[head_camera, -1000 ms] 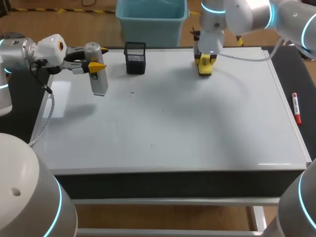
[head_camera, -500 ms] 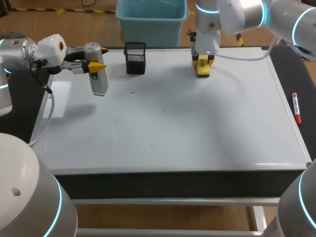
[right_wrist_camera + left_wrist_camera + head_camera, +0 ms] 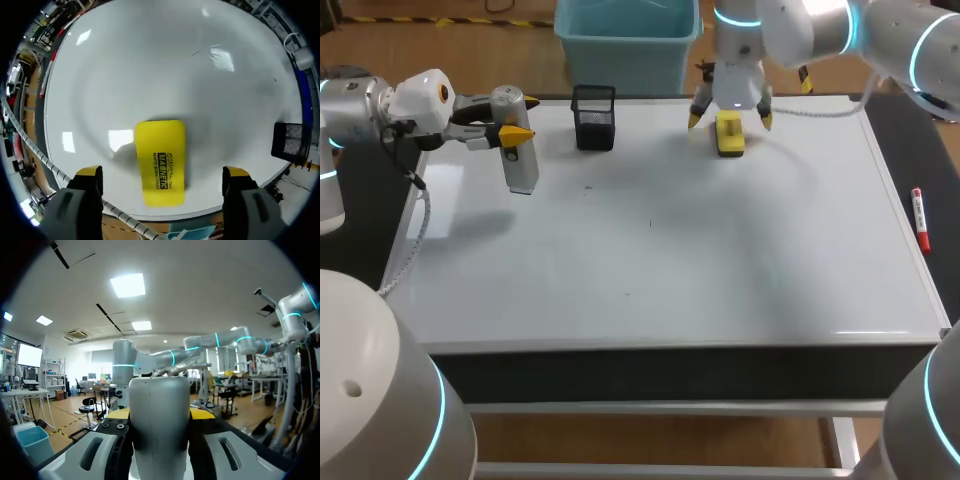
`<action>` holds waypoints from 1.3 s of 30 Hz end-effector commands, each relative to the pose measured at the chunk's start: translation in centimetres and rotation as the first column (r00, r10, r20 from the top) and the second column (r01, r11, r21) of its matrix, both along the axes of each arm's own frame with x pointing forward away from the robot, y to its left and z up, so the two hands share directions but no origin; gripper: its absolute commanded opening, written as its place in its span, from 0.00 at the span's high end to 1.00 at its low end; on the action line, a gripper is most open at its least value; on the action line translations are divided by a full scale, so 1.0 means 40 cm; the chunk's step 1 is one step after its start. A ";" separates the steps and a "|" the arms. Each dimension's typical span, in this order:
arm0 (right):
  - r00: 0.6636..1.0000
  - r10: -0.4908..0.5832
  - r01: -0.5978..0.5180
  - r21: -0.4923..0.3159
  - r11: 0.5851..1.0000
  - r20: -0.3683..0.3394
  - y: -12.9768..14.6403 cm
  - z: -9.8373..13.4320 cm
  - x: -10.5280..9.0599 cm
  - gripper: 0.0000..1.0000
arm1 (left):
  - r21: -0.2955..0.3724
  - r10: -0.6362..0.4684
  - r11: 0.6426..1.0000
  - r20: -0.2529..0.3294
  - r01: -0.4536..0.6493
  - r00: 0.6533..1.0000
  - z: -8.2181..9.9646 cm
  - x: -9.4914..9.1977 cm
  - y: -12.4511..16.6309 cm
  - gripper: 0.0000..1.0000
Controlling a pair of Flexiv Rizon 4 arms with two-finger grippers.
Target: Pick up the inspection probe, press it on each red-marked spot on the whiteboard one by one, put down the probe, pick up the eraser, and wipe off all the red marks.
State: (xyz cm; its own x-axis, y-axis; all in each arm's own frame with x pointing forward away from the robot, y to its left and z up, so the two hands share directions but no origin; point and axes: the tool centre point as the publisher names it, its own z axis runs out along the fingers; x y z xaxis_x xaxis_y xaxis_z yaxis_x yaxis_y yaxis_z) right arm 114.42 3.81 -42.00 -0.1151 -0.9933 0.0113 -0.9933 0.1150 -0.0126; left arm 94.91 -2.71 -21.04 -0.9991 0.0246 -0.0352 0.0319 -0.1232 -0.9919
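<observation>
Fingers on the right arm, the right fingers (image 3: 695, 118), stand spread wide at the far edge of the whiteboard (image 3: 700, 250), one yellow tip on each side of the yellow eraser (image 3: 730, 133) and neither touching it. From the right wrist view, the right fingers (image 3: 90, 172) are released, with the eraser (image 3: 160, 161) lying flat on the whiteboard (image 3: 150, 65) between and ahead of them, its printed face up and a clear gap on both sides. The left fingers (image 3: 517, 133) are clenched on the upper end of the inspection probe (image 3: 520, 160), a grey-white cylinder that hangs above the far left part of the board, tilted slightly, with its lower end off the surface and its shadow below it. In the left wrist view the inspection probe (image 3: 159, 420) fills the space between the two finger bodies, gripped from both sides. A black mesh cup (image 3: 593, 117) stands upright on the board between the probe and the eraser, nearer the probe. A red marker (image 3: 919, 220) lies on the dark tabletop (image 3: 910, 150) just beside the board's right edge.
</observation>
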 end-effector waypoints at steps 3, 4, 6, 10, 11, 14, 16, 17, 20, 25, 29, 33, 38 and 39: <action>0.986 -0.167 0.168 0.105 0.980 -0.017 -0.062 0.089 -0.044 0.00 | -0.001 -0.002 1.000 0.001 0.002 1.000 0.001 0.002 0.000 1.00; 0.981 -0.193 0.195 0.135 0.971 -0.030 -0.068 0.100 -0.045 0.00 | -0.001 -0.002 1.000 0.001 0.002 1.000 0.001 0.002 0.000 1.00; 0.966 -0.255 0.260 0.160 0.952 -0.049 -0.079 0.121 -0.046 0.00 | -0.001 -0.002 1.000 0.001 0.002 1.000 0.001 0.002 0.000 1.00; 0.925 -0.374 0.379 0.215 0.900 -0.067 -0.097 0.168 -0.049 0.00 | -0.001 -0.002 1.000 0.001 0.002 1.000 0.001 0.002 0.000 1.00; 0.909 -0.411 0.416 0.207 0.886 -0.065 -0.101 0.180 -0.050 0.00 | -0.001 -0.002 1.000 0.001 0.002 1.000 0.001 0.002 0.000 1.00; 0.864 -0.495 0.502 0.226 0.835 -0.093 -0.118 0.215 -0.049 0.00 | -0.001 -0.002 1.000 0.001 0.002 1.000 0.001 0.002 0.000 1.00; 0.814 -0.569 0.580 0.204 0.789 -0.115 -0.133 0.235 -0.045 0.00 | -0.001 -0.002 1.000 0.001 0.002 1.000 0.001 0.002 0.000 1.00; 0.797 -0.589 0.603 0.209 0.770 -0.133 -0.141 0.248 -0.044 0.00 | -0.001 -0.002 1.000 0.001 0.002 1.000 0.001 0.002 0.000 1.00; 0.743 -0.645 0.670 0.207 0.713 -0.181 -0.156 0.278 -0.048 0.00 | -0.001 -0.002 1.000 0.001 0.002 1.000 0.001 0.002 0.000 1.00; 0.633 -0.726 0.772 0.155 0.617 -0.268 -0.184 0.311 -0.050 0.00 | -0.001 -0.002 1.000 0.001 0.002 1.000 0.001 0.002 0.000 1.00; 0.587 -0.750 0.809 0.175 0.561 -0.306 -0.201 0.341 -0.057 0.00 | -0.001 -0.002 1.000 0.001 0.002 1.000 0.001 0.002 0.000 1.00; 0.537 -0.767 0.843 0.195 0.501 -0.352 -0.224 0.372 -0.063 0.00 | -0.001 -0.002 1.000 0.001 0.002 1.000 0.001 0.002 0.000 1.00; 0.511 -0.764 0.860 0.252 0.444 -0.395 -0.251 0.399 -0.079 0.00 | -0.001 -0.002 1.000 0.001 0.002 1.000 0.001 0.002 0.000 1.00; 0.509 -0.763 0.861 0.261 0.437 -0.398 -0.255 0.403 -0.083 0.00 | -0.001 -0.002 1.000 0.001 0.002 1.000 0.001 0.002 0.000 1.00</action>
